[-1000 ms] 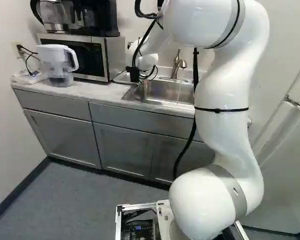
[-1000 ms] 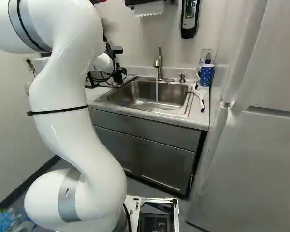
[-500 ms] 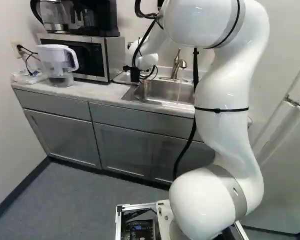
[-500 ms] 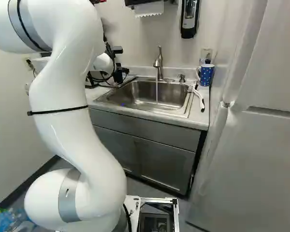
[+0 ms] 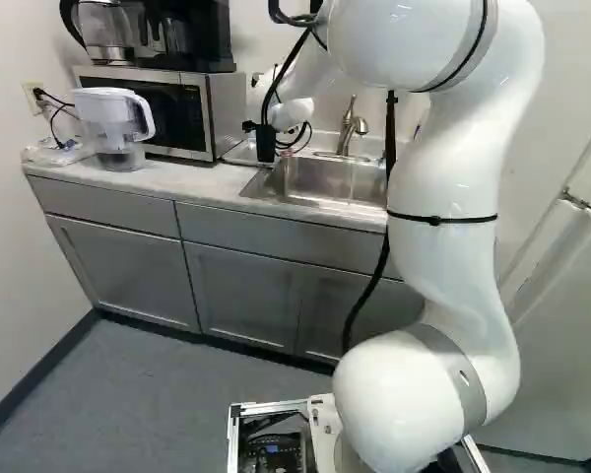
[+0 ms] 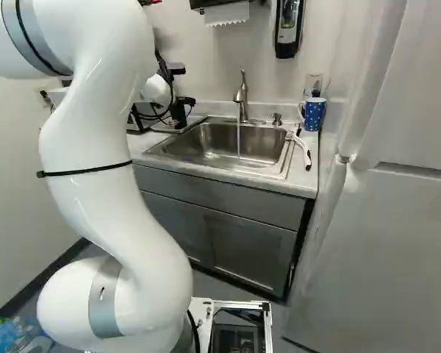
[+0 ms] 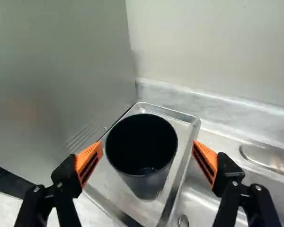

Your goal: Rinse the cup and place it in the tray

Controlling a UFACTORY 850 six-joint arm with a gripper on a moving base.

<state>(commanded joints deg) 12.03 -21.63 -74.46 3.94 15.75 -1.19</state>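
White walls [image 6: 206, 66] enclose a kitchenette, where a pale countertop [image 5: 192, 179] runs over grey cabinets [image 5: 118, 266]. One white arm [image 5: 438, 168] reaches over it toward the far side. At the left, a microwave [image 5: 167, 116] backs onto the wall; to its right, a steel sink [image 6: 206, 151] sits under a faucet [image 6: 241, 99] running a thin stream.

Between microwave and sink lies a shallow metal tray [image 7: 109, 184], probably put there to catch drips. Inside it, the cup [image 7: 144, 182] stands upright: dark, plain, wide-mouthed, narrowing to its base, with faint glints deep inside. The gripper [image 7: 148, 146] has its orange-padded fingers spread on either side, pinching nothing, likely wide so it can withdraw without tipping the cup.
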